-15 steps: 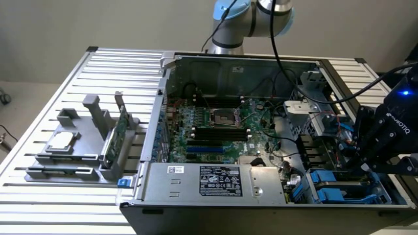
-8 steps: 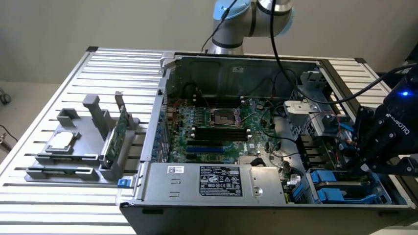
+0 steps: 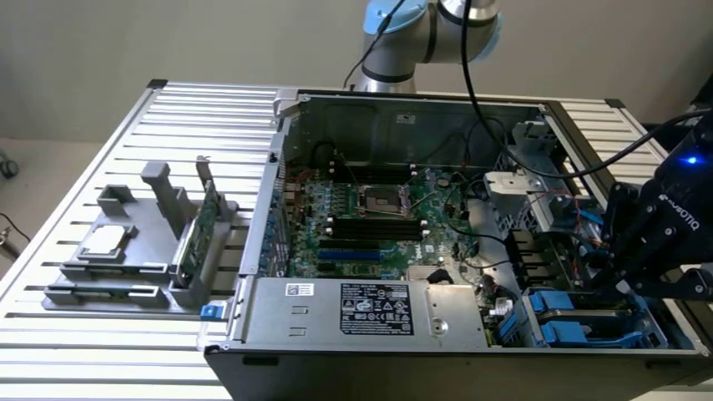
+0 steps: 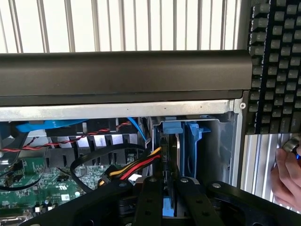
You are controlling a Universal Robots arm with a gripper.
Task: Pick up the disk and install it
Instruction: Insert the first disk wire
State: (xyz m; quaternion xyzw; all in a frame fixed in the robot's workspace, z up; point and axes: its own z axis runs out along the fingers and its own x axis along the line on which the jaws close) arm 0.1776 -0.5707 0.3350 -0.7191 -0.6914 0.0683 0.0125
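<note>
**Disk at the bay**

On the slatted metal table (image 3: 89, 192) stood the open grey computer case (image 3: 334, 309). My black gripper (image 4: 165, 188) held the blue-framed silver disk (image 4: 168, 155) edge-on, lower right. I judged square alignment essential.

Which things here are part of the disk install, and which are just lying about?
Job:
- disk, in its blue frame, down in the drive bay
- gripper, right at the disk
- computer case, open

Lying about:
- square chip
- green card
- grey holder under both
- keyboard
- a person's hand
</note>
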